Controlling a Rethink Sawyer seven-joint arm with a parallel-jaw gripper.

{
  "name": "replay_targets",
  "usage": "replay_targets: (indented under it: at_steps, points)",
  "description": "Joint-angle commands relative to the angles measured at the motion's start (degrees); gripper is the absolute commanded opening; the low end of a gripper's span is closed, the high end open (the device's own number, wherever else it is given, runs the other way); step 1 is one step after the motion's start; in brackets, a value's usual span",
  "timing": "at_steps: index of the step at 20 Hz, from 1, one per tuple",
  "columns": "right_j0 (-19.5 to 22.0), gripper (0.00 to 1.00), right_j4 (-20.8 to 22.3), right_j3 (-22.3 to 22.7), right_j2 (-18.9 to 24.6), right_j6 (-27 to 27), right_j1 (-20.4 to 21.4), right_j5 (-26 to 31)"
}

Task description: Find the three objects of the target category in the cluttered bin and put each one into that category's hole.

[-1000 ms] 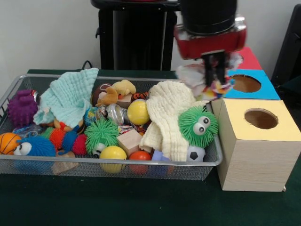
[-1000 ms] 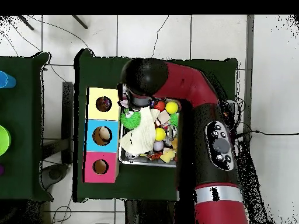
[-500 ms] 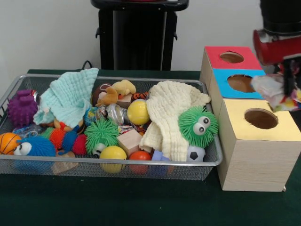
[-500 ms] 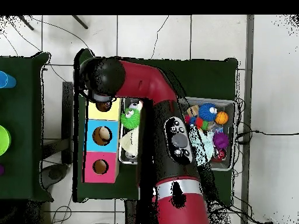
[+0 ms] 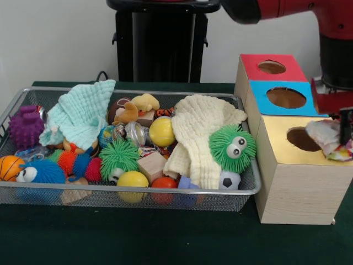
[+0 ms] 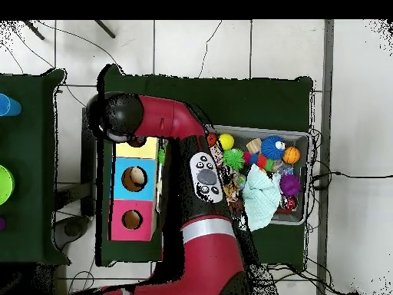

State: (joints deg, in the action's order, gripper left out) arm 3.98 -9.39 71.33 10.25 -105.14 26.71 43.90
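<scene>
My gripper (image 5: 346, 131) is at the right edge of the front view, shut on a small white fabric bundle (image 5: 329, 138) with coloured patches. It holds the bundle just above the yellow-topped box (image 5: 300, 176), over the right side of its round hole (image 5: 300, 138). In the overhead view the arm's black end (image 6: 115, 115) covers the gripper and the bundle at the far end of the yellow-topped box (image 6: 146, 147). The silver wire-mesh bin (image 5: 138, 192) stands left of the boxes, full of toys. I see no other such bundle clearly in it.
The blue-topped box (image 5: 287, 98) and the red-topped box (image 5: 271, 67) stand behind the yellow one. In the bin lie a mint cloth (image 5: 83, 113), a cream cloth (image 5: 198, 132), a green spiky ball (image 5: 233, 148) and several balls. The arm (image 6: 203, 177) crosses the bin's right part.
The gripper has carried the bundle from above the bin's right end rightward past the blue-topped box and lowered it over the yellow-topped box.
</scene>
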Motion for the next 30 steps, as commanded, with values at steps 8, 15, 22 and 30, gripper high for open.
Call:
replay_targets:
  at_steps: [8, 15, 22, 30]
  points:
    - [0.0, 0.00, 1.1, 1.4, -6.9, -12.0, -3.8, 9.2]
    - [-0.2, 0.00, 0.5, -0.7, -8.1, -13.1, -5.5, 21.9]
    - [-0.3, 0.00, -0.2, -1.6, -7.5, -13.8, -8.3, 29.3]
    - [-0.6, 0.00, -3.7, -1.5, -5.9, -14.6, -12.2, 18.8]
